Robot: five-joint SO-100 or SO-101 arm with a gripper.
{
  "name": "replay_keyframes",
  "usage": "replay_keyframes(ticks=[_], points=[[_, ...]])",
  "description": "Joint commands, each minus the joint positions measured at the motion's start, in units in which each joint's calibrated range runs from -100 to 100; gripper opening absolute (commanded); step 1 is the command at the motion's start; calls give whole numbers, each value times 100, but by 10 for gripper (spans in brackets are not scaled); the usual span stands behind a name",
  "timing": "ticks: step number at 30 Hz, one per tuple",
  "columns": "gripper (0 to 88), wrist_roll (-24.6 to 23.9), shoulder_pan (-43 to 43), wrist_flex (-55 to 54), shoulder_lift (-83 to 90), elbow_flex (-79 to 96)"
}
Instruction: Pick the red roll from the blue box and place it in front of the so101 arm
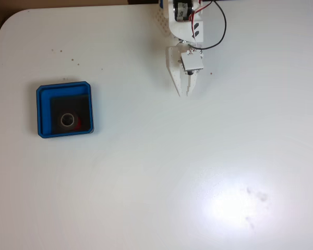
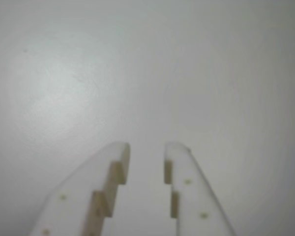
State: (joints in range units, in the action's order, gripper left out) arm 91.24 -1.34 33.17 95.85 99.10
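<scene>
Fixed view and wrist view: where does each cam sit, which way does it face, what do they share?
Fixed view: mounted above, looking straight down on the white table; shows the shallow bright-blue square box with the small red roll inside, and the white plastic arm entering from the top edge.
Wrist view: rides behind the gripper, facing along its two white pointed fingers at bare tabletop; jaws slightly apart, nothing between.
Shared: the gripper and the white table surface.
</scene>
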Motion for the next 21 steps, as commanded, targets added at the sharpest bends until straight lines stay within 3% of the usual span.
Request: replay_keyframes(ticks=[1, 17, 21], points=[[10, 27, 21, -66, 281, 72], [10, -17, -67, -66, 281, 63], [10, -17, -477, -66, 281, 63]])
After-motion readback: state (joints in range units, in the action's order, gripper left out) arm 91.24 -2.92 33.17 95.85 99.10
